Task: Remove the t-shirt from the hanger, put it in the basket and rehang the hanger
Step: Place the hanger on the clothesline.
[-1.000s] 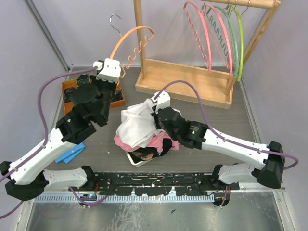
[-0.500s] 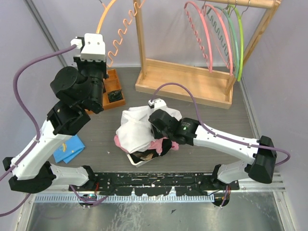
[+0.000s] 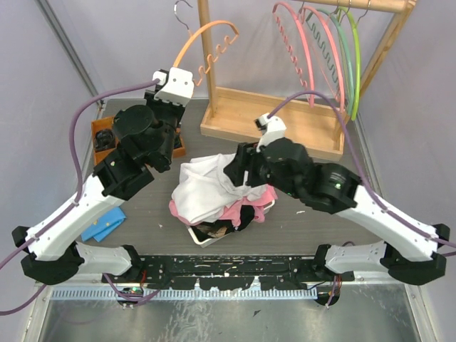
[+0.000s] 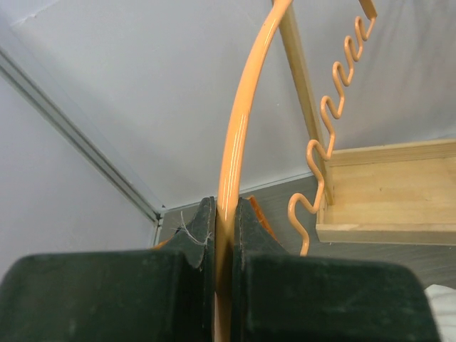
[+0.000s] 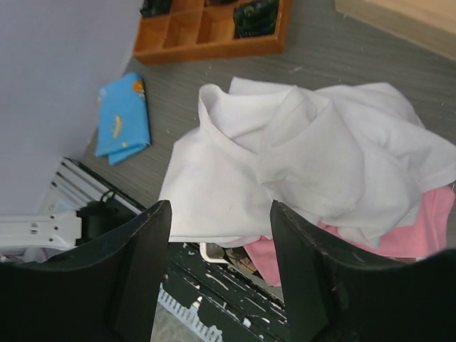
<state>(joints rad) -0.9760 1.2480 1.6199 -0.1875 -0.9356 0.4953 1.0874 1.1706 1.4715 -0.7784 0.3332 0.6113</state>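
Currently the white t-shirt (image 5: 306, 164) is seen off the hanger (image 4: 232, 142), crumpled on top of a pink garment (image 5: 420, 221) on the bench (image 3: 153, 214). The bare orange hanger is clamped tight between the left fingers (image 4: 196, 228) and held up near the wooden rack (image 3: 285, 117). The right fingers (image 5: 139, 249) are spread wide above the shirt, nothing held. A blue cloth (image 5: 122, 117) and an orange tray (image 5: 214, 39) are seen to the left.

t-shirt (image 3: 203, 187) covers most of the white bin (image 3: 198, 236); hanger (image 4: 232, 142) runs off the left wrist view's top.
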